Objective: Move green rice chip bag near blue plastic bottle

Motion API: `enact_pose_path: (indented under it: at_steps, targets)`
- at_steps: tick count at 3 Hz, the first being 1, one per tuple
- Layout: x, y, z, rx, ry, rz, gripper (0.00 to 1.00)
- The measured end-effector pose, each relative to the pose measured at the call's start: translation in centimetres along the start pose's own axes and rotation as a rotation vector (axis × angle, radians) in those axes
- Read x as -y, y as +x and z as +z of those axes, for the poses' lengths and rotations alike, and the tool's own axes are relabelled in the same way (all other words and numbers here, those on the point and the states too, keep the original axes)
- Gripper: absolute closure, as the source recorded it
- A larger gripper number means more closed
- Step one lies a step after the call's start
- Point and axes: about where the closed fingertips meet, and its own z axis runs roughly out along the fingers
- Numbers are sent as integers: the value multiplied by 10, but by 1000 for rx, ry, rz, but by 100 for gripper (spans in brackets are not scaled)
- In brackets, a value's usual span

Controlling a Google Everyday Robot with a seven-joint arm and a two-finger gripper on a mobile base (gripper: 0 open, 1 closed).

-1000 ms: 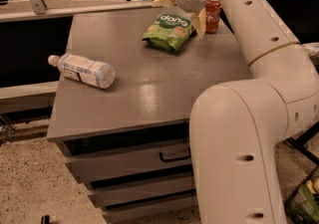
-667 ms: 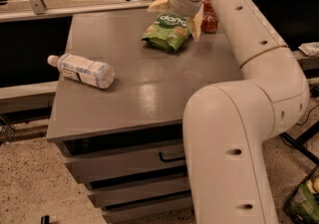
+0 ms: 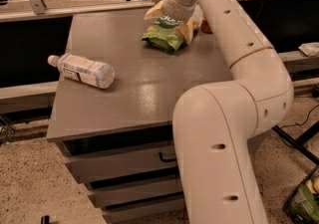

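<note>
At the counter's 9 o'clock edge lay the blue plastic bottle (image 3: 82,70) on its side, white cap pointing toward 10 o'clock, well apart from everything else. Near 12 o'clock on the counter (image 3: 149,93) sat the green rice chip bag (image 3: 167,39). The tool (image 3: 171,20) was down on top of it, its two yellowish fingers (image 3: 153,10) spread wide and standing either side of the bag's upper end (whether the pads pressed the foil I could not tell). Past the arm, at 1 o'clock, a sliver of red can (image 3: 205,26) showed.

By my reading the grasp was the step in hand, with the bag not yet lifted. The next move called for closing on the crinkly bag, raising it, and carrying it toward 8 o'clock to rest beside the bottle without setting that round body rolling.

White lettering on the bag was mostly hidden under the tool and unreadable. The bottle's label bore a dark patch with print too small to read.
</note>
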Motion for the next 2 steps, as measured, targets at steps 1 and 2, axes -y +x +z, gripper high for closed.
enact_pose_path:
  at_steps: [1,2]
  targets:
    - [-5,-3,11,17,-25,-4,26]
    - [-5,-2,9,19,-28,-4,49]
